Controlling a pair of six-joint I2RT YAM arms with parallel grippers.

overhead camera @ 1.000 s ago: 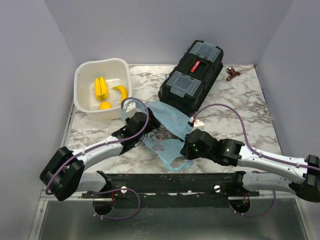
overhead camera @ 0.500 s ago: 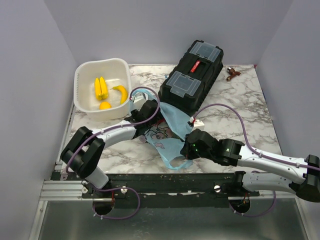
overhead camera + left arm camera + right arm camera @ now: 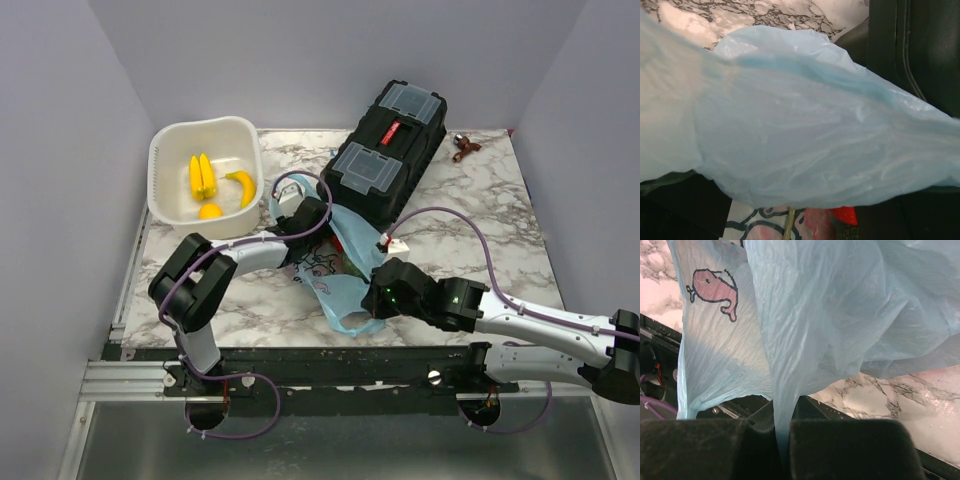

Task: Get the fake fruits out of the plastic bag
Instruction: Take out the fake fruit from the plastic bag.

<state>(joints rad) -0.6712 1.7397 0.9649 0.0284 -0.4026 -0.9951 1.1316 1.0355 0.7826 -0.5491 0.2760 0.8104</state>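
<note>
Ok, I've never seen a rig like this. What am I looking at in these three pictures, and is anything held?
Two robot arms are bolted at the near edge of a marble table. The wide picture comes from a fixed camera above and behind them. The other two come from a camera on each wrist, so they show bag film close up. On the table: a white tub holding a toy banana, a small orange fruit and two yellow ridged sticks; a black toolbox; a small dark red bunch, probably grapes, far right; and a light-blue plastic bag. The right gripper is shut on the bag's near end, pinching the film. The left gripper is at the bag's far end beside the toolbox; its fingers are open, but whether they are starting to close cannot be told.
</note>
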